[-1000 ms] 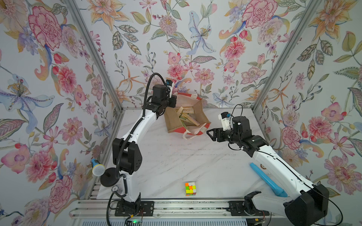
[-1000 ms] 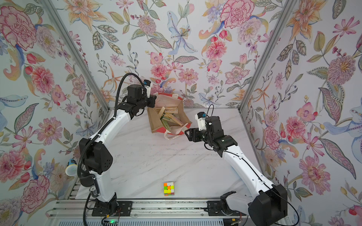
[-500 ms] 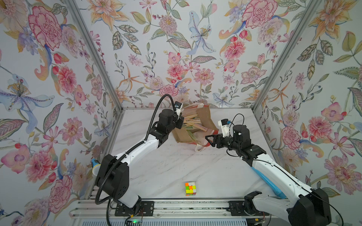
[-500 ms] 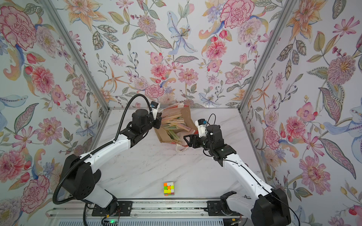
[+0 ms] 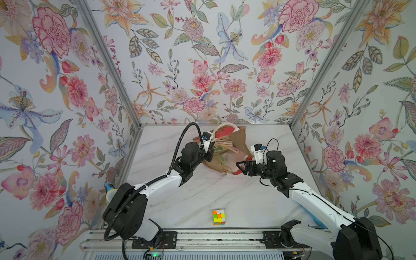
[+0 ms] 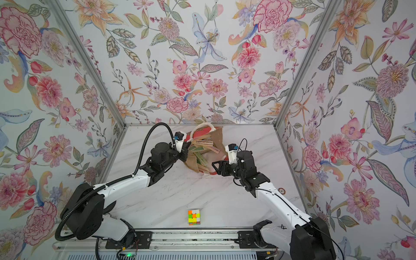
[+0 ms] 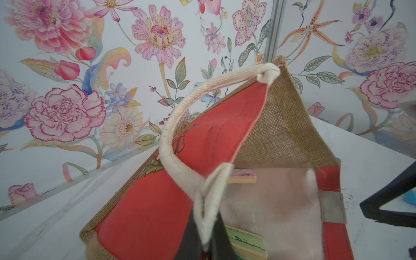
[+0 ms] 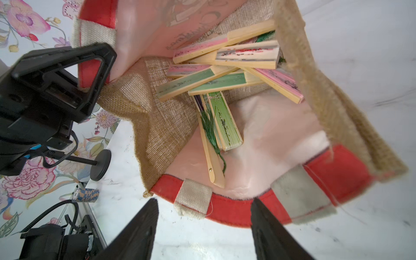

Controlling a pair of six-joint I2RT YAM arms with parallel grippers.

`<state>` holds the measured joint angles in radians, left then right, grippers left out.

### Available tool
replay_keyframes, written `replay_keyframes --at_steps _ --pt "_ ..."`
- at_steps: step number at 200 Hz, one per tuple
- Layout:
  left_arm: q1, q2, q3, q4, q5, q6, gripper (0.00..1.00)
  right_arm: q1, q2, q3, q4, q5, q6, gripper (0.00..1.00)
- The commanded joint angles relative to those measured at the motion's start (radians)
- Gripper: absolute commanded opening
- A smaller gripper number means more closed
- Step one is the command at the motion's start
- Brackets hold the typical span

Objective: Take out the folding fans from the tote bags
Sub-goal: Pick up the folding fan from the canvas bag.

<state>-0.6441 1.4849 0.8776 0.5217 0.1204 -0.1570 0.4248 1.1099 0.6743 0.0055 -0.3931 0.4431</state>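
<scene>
The tote bag lies tipped at the back of the table, its mouth turned toward my right arm. My left gripper is shut on the bag's white handle at the rim. Several closed folding fans lie piled inside, bamboo with green and pink pleats; one green-tasselled fan lies nearest the mouth. My right gripper stands open just outside the red rim, holding nothing.
A colour cube sits near the front edge. A light-blue tube lies partly under my right arm. A black stand and a patterned roll are at the left edge. Flowered walls close three sides.
My left arm has dropped and pulled the bag forward by its handle, tipping its mouth toward the right gripper. The right gripper has come up to the rim, its jaws a little narrower.
</scene>
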Motion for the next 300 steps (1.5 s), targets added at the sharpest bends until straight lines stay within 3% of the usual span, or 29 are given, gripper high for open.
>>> replay_keyframes --at_steps 1,46,94,143,191,300 --pt "-0.035 0.024 -0.022 0.009 0.031 -0.008 0.0 0.009 -0.025 -0.032 0.057 0.003 0.029 0.66" --pt "-0.058 0.004 -0.04 0.009 0.061 0.018 0.0 0.047 -0.018 -0.087 0.153 0.052 0.056 0.64" --pt "-0.056 -0.054 -0.1 0.001 0.19 0.062 0.0 0.139 0.081 -0.018 0.122 0.198 -0.068 0.6" --pt "-0.039 -0.07 -0.119 -0.023 0.181 0.041 0.0 0.186 0.195 0.028 0.124 0.258 -0.104 0.5" --pt "0.002 -0.034 -0.083 -0.025 0.261 -0.033 0.0 0.216 0.291 0.074 0.113 0.279 -0.15 0.45" --pt "0.01 -0.042 0.013 -0.14 0.268 -0.075 0.0 0.312 0.421 0.129 0.094 0.249 -0.174 0.38"
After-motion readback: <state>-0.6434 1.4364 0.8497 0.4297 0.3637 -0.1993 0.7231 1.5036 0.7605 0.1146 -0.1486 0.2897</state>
